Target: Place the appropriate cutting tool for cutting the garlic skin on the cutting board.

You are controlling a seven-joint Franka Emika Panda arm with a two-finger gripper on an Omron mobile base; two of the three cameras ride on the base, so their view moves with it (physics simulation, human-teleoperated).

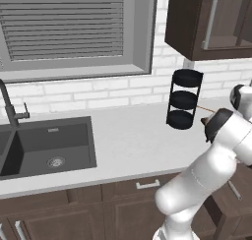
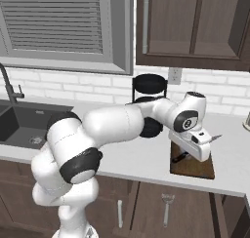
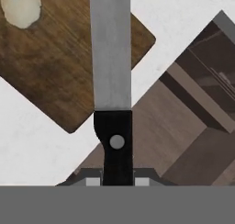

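A: What do you see in the left base view?

B: The white arm (image 1: 206, 180) rises from the lower right. On the pale grey bench (image 1: 128, 140) stands a black three-tier round rack (image 1: 184, 99), near the white brick wall. At the left is a dark sink (image 1: 47, 145) with a dark tap (image 1: 12, 106). Just right of the rack a thin pale line (image 1: 206, 109) shows beside the arm; I cannot tell what it is.

A: And the right base view?

B: There the arm bends over the bench, and the tool (image 2: 201, 147) hangs above a flat rectangular dark brown wooden cutting board (image 2: 195, 168), which lies near the front edge of the bench. A grey pointed blade tip (image 2: 216, 137) sticks out to the right of the hand. The black rack (image 2: 149, 88) stands behind the arm.

A: What does the hand view tell?

B: A knife with a long grey blade and a black riveted handle (image 3: 112, 76) runs up the middle. The tool (image 3: 117, 182) is closed on the handle; its fingers (image 3: 93, 182) press it from both sides. The blade crosses over the cutting board (image 3: 55, 76). The garlic (image 3: 20, 7), a small pale whitish round bulb, lies on the board at the upper left, apart from the blade. Below the bench edge brown cabinet fronts (image 3: 183, 126) show.
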